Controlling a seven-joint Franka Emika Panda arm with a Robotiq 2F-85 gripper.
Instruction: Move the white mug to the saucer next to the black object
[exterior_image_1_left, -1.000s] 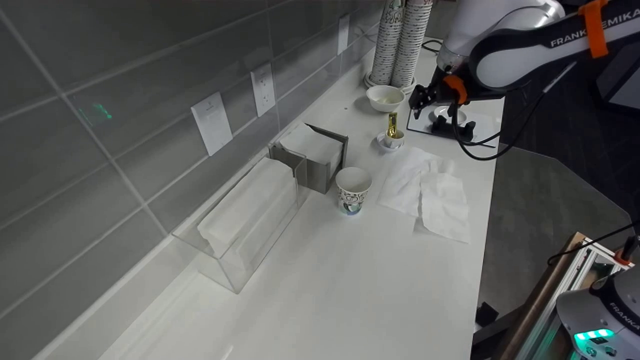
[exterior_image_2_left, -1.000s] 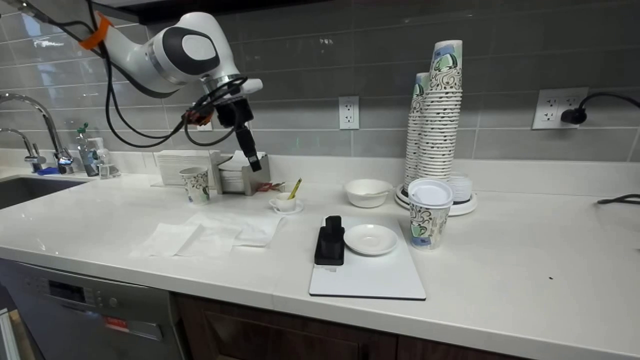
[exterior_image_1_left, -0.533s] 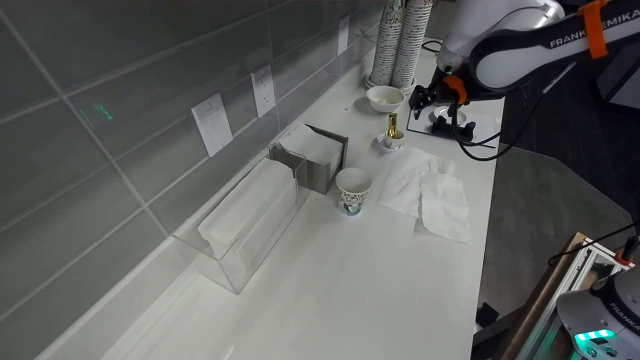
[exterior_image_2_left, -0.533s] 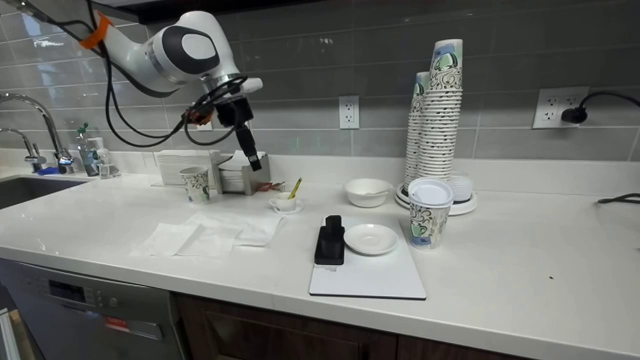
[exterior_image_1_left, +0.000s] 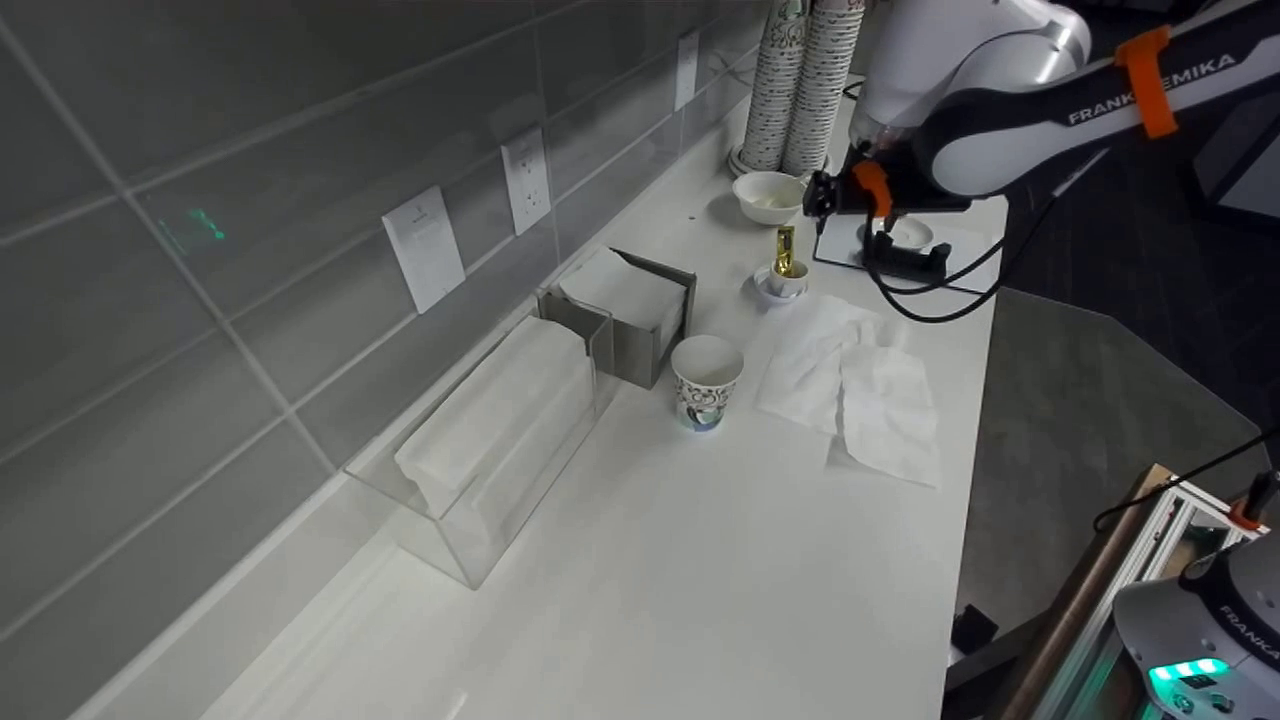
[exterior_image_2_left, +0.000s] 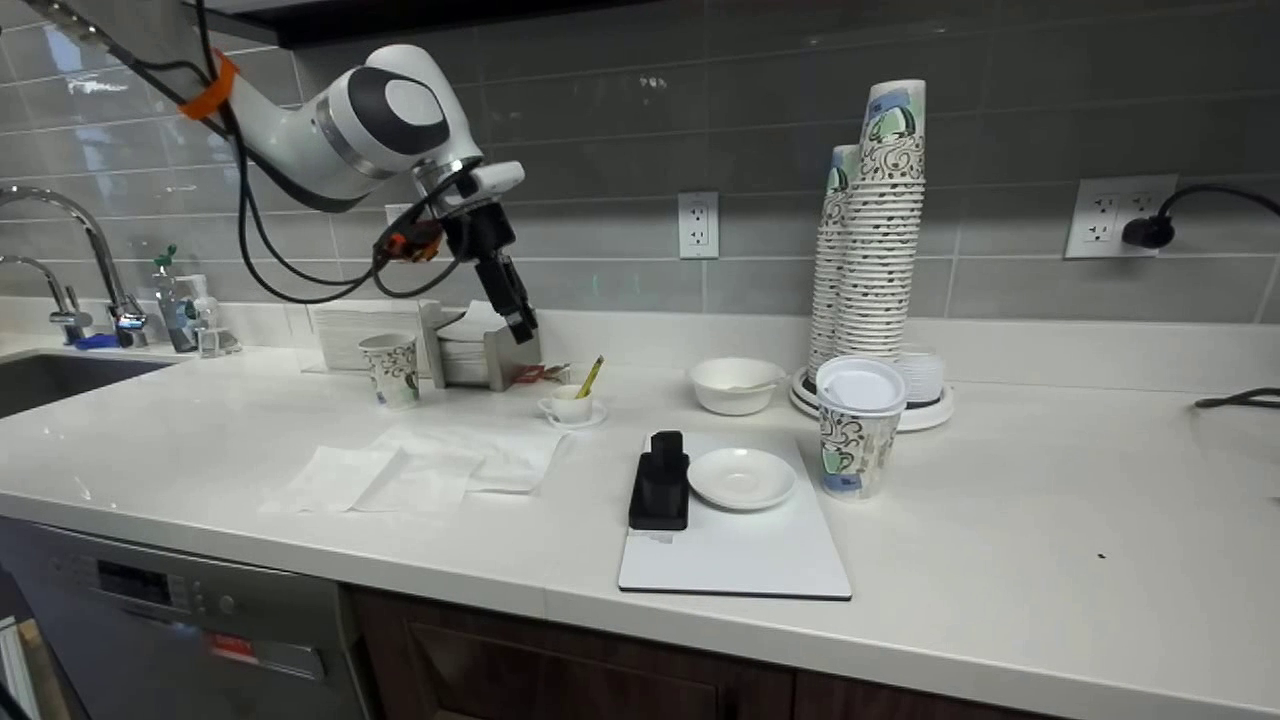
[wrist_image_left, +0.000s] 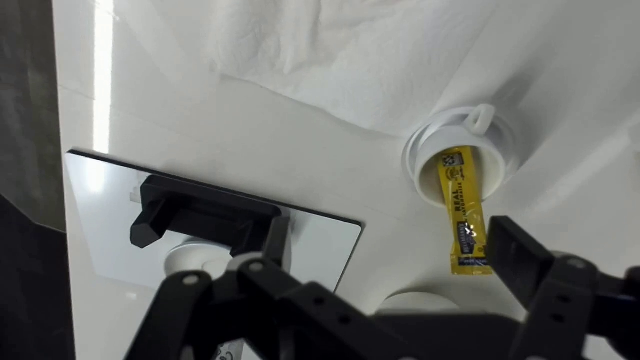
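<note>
White mug (wrist_image_left: 455, 136), one, on an under-saucer (exterior_image_2_left: 592, 416); wrist view, 1 o'clock of gripper (wrist_image_left: 391, 239), parted wide, nothing held. Mayonnaise sachet (wrist_image_left: 465, 220) protruding toward 6 o'clock: straight descent could snag it, tipping mug. Destination saucer (exterior_image_2_left: 742, 478): 3 o'clock of black two-pronged stand (exterior_image_2_left: 660, 490) in an exterior view.

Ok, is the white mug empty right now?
No: in the wrist view the white mug holds a yellow packet, one end inside, the other poking out. Cannot tell what lies deeper.
</note>
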